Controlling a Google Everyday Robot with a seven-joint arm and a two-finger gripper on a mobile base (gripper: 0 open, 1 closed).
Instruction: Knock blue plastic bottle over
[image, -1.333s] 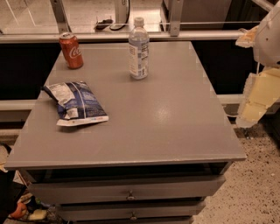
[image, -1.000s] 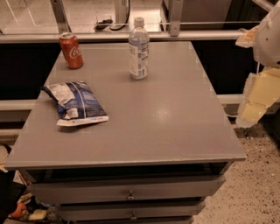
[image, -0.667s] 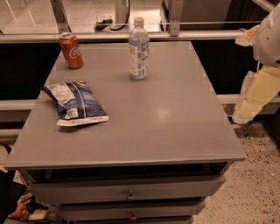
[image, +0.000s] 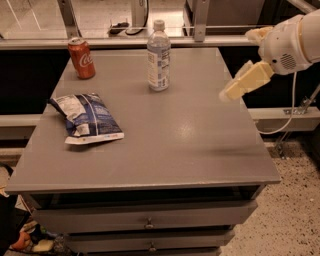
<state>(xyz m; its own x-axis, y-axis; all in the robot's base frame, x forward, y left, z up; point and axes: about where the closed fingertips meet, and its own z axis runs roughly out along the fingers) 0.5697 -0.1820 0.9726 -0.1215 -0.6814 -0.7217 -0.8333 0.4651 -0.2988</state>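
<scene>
The blue plastic bottle (image: 158, 56) stands upright at the back middle of the grey table (image: 190, 145). It is clear with a white cap and a white-and-blue label. My gripper (image: 241, 84) hangs from the white arm (image: 292, 42) above the table's right edge. It is well to the right of the bottle, at about the bottle's height, and holds nothing that I can see.
A red Coca-Cola can (image: 82, 58) stands at the back left corner. A blue-and-white crinkled snack bag (image: 86, 119) lies on the left side. Drawers (image: 147, 220) sit under the tabletop. A glass partition with metal posts (image: 200, 20) runs behind the table.
My arm has swung back and left from beside the table, bringing the gripper over the table's right edge. The bottle, can and bag have not moved.
</scene>
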